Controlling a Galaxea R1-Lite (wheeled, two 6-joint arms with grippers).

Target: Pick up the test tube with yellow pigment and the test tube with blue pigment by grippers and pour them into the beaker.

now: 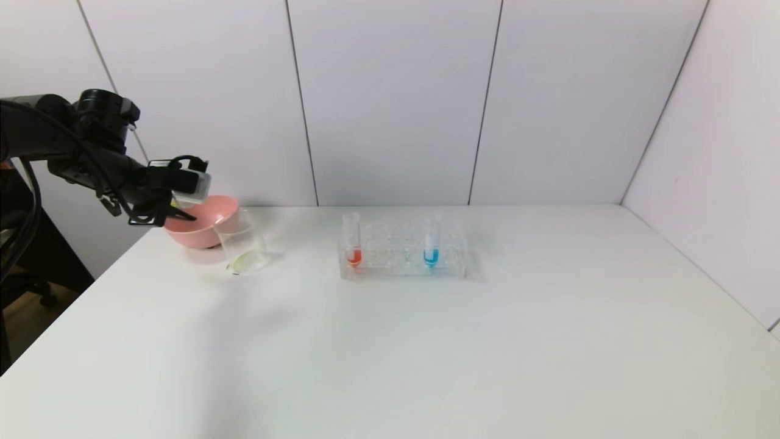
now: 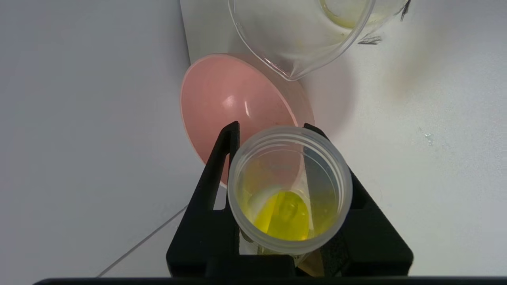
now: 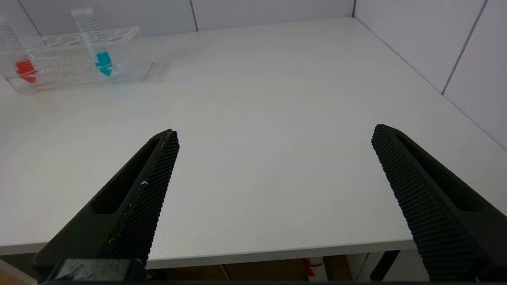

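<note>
Left pincer (image 2: 277, 206) pinching yellow tube (image 2: 289, 190), upper left of head view; tip slowly over pink bowl. Right pincer (image 3: 273, 186) spread, idle.

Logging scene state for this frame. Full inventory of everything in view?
test tube with yellow pigment: 1, clear with yellow liquid, held in left gripper beside the beaker, above the pink bowl's edge
test tube with blue pigment: 1, clear, blue tip, upright in rack's right end
red-tipped tube: 1, clear, red tip, upright in rack's left end
tube rack: 1, clear, table centre
beaker: 1, clear, yellowish film at bottom, left of rack
pink bowl: 1, pink, behind beaker
table: 1, white
left gripper: 1, black jaws shut on the yellow tube
right gripper: 1, black jaws open, above table's near edge
</note>
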